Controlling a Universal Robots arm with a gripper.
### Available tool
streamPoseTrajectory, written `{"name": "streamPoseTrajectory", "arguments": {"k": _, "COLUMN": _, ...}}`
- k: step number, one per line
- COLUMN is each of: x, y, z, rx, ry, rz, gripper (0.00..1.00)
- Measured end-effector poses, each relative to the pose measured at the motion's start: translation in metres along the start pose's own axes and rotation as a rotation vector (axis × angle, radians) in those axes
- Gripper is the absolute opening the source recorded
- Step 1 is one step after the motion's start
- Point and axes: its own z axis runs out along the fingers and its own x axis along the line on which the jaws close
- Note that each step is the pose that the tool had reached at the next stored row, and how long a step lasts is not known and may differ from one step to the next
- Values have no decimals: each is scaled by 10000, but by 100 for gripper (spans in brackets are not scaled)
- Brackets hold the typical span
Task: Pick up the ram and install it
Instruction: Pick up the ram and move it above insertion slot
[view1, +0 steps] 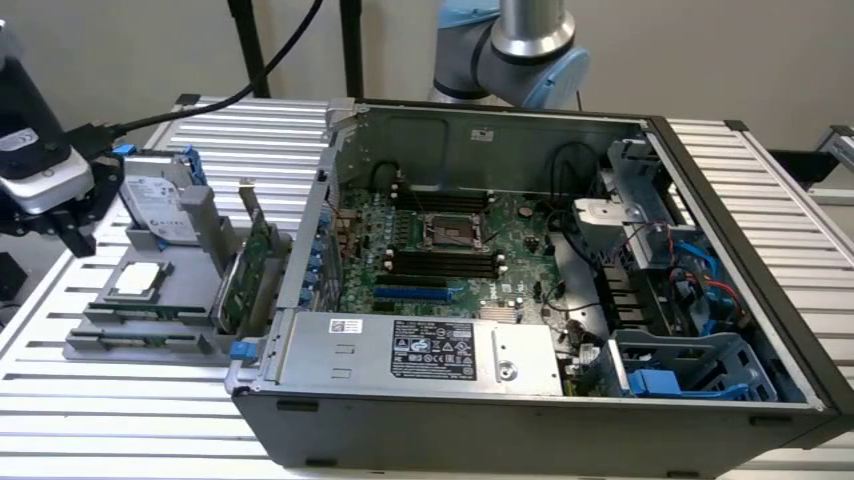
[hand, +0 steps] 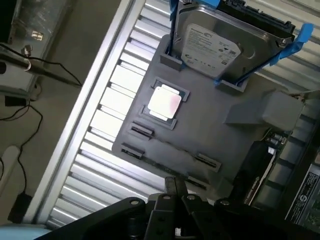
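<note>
The ram (view1: 140, 313) sat on edge in a slot of the gray holder (view1: 100, 350) (beside the processor chip (view1: 140, 281)), outside the computer case (view1: 534, 420). The gripper (view1: 74, 238) hung just above that holder, holding nothing visible; it was clenched.

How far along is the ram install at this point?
Done: nothing yet. The motherboard's black slots look empty. In hand: the gripper hangs over the gray holder beside the computer case, with no stick seen in it. The ram seems to sit on edge in the holder's front slots. Left: the whole pickup and the seating in a slot.
</note>
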Motion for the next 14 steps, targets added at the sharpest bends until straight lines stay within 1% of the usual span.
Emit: {"name": "streamPoseTrajectory", "arguments": {"k": 14, "x": -1, "y": -6, "z": 87, "rx": 40, "ry": 148, "rz": -2536, "gripper": 0}}
